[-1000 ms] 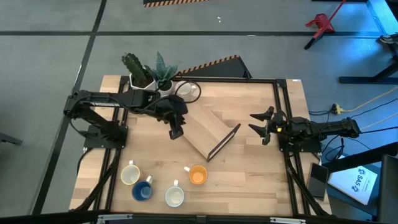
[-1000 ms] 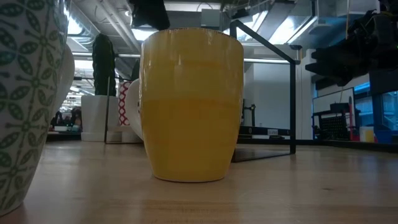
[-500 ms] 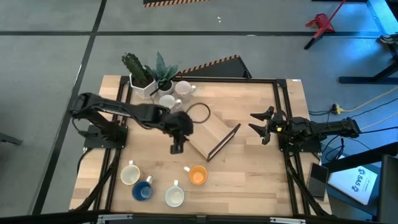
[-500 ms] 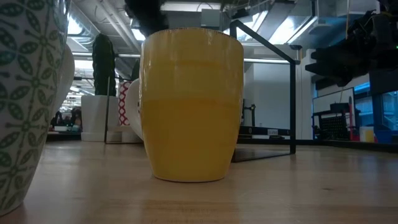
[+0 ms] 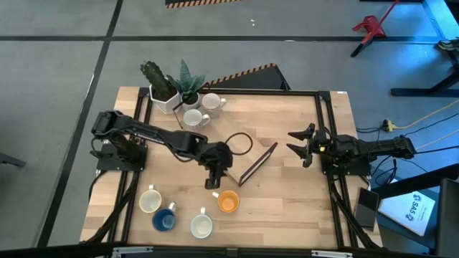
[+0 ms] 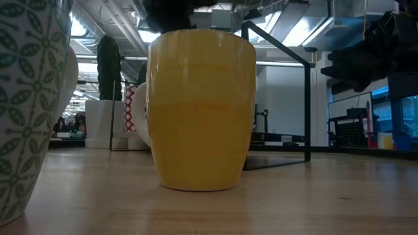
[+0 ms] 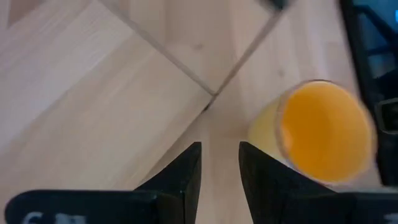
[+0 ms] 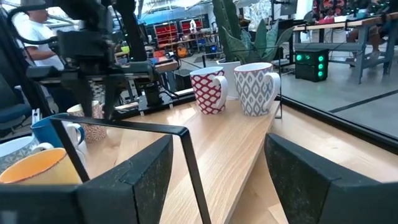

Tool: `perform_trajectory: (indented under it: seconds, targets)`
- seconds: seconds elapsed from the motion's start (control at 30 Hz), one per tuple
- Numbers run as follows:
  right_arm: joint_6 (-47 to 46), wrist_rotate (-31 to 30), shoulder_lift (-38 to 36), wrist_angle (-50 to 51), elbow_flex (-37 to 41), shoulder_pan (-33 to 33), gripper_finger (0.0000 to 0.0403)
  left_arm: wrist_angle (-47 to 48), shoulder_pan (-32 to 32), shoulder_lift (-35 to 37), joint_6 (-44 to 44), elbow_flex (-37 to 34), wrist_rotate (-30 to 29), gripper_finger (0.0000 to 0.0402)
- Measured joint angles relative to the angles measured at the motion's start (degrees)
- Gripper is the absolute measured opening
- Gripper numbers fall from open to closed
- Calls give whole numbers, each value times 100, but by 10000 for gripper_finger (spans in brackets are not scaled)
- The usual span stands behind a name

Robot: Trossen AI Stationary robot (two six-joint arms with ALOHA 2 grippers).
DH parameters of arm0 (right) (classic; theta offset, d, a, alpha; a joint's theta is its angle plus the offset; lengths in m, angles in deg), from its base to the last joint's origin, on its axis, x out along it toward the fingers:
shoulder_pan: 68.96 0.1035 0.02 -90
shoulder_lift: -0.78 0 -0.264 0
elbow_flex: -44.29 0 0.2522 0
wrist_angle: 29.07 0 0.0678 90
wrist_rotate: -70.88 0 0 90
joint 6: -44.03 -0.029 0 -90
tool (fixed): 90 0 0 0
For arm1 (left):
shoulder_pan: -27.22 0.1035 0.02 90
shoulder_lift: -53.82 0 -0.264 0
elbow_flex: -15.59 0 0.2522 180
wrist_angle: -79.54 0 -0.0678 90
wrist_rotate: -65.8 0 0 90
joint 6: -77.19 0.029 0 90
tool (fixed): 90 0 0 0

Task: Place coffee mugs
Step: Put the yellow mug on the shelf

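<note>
Plant pots [image 5: 166, 97]: back-left corner of the table [image 5: 301, 208]; two patterned mugs just beside them, one with a red pattern [image 8: 208, 90], one with a grey pattern [image 8: 257, 88]
Front-left mugs: cream mug [image 5: 150, 201], blue mug [image 5: 164, 218] and white mug [image 5: 201, 226] grouped near the front edge; all upright, mouths up
Left gripper [image 5: 214, 184]: arm stretched across from the left side, over the near corner of the wooden tray [image 5: 240, 159]; fingers [image 7: 184, 177] a narrow gap apart, holding nothing; they point down at bare wood just beside the orange mug (wrist view)
Orange mug [image 5: 228, 202]: upright on the table, near the tray's front corner; empty inside; not touching the fingers; fills the low view
Tray: sits at an angle mid-table, dark rim; partly hidden by the left arm
Right gripper [image 5: 301, 144]: waits at the right side of the table; fingers [image 8: 314, 177] spread wide, empty
</note>
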Motion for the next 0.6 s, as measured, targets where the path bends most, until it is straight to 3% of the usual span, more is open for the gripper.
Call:
perform_trajectory:
  seconds: [0.27, 0.43, 0.6]
  targets:
    - [56, 83, -2, 6, 0, 4, 241, -312, -401, -358, -307, 54, 464, 102]
    - [65, 261, 4, 26, 0, 4, 241, -289, -561, -263, -793, 87, 4, 102]
    - [156, 443, 4, 44, 0, 2, 241, -310, -605, -243, -1476, 98, 22, 102]
